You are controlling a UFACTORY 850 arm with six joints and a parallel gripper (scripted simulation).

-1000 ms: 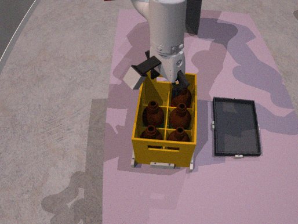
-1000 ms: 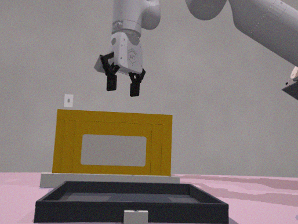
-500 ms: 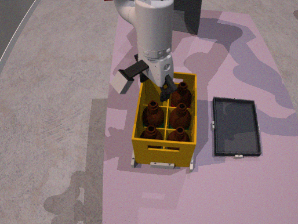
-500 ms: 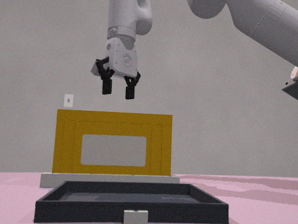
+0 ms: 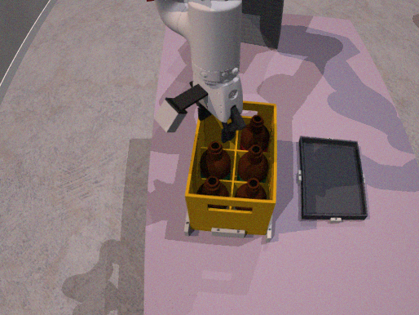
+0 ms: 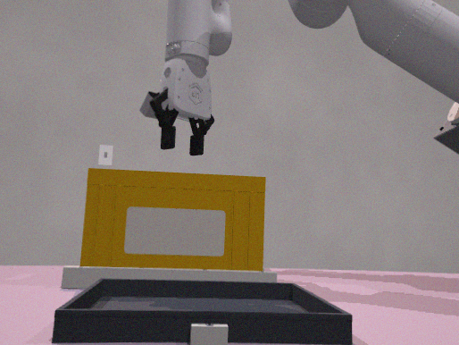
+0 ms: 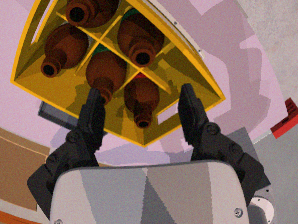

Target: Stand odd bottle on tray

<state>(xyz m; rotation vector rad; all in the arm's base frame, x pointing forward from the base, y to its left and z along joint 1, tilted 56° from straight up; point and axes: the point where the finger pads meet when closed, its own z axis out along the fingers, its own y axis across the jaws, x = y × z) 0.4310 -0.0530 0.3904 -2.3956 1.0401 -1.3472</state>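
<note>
The yellow crate (image 5: 228, 218) (image 6: 179, 192) (image 7: 55, 92) stands level, with five brown bottles upright in its six compartments: back right (image 5: 255, 138) (image 7: 142, 96), middle left (image 5: 216, 164) (image 7: 141, 36), middle right (image 5: 253, 166) (image 7: 105, 70), front left (image 5: 213, 188) and front right (image 5: 251, 191) (image 7: 65, 47). The back left compartment holds none. Neck widths look alike at this size. My gripper (image 5: 216, 126) (image 6: 182, 147) (image 7: 141, 97) is partly open and empty, above the back of the crate. The dark tray (image 5: 334, 179) (image 6: 134, 325) (image 7: 57, 116) lies level and bare, right of the crate in the top view.
Pale brackets (image 5: 228, 232) (image 6: 170, 275) sit around the crate's foot, and small ones (image 5: 336, 219) (image 6: 209, 334) at the tray. The crate walls rise around the bottles. A grey block (image 5: 261, 30) stands behind, near the arm. A red object (image 7: 286, 120) shows at the wrist view's right edge.
</note>
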